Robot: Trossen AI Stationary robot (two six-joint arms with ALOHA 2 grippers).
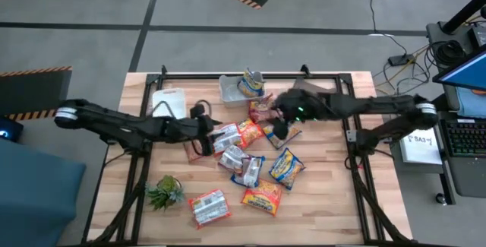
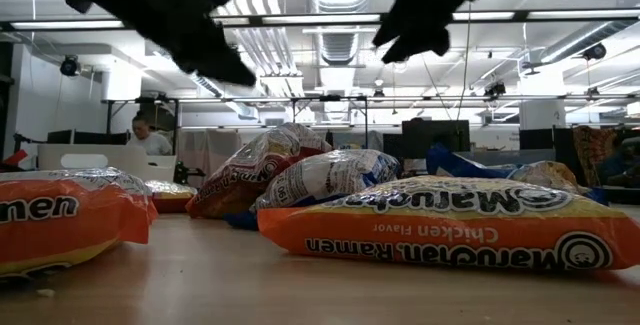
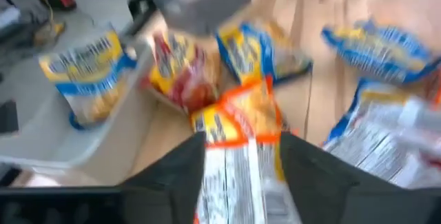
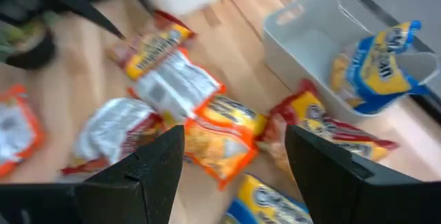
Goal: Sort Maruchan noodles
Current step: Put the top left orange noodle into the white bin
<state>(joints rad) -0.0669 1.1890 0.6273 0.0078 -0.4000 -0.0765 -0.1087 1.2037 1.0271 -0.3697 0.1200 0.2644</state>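
Note:
Several Maruchan packets (image 1: 250,156) lie in a loose heap at the table's middle, some overlapping. One blue-and-yellow packet (image 4: 375,72) stands inside the grey bin (image 1: 231,91) near the far edge. My left gripper (image 3: 242,141) is open and hovers over the heap's left side, its fingers on either side of a white-and-orange packet (image 3: 241,162) lying below. My right gripper (image 4: 234,141) is open above an orange-and-yellow packet (image 4: 220,131) at the heap's far right, near the bin. In the low view both grippers (image 2: 235,65) (image 2: 415,40) are above the packets.
A white bin (image 1: 168,101) sits left of the grey one. A small green plant (image 1: 165,191) stands near the near-left corner, with two packets (image 1: 209,205) (image 1: 262,197) by the near edge. A dark frame (image 1: 353,137) borders the table. A person (image 2: 150,137) sits far behind.

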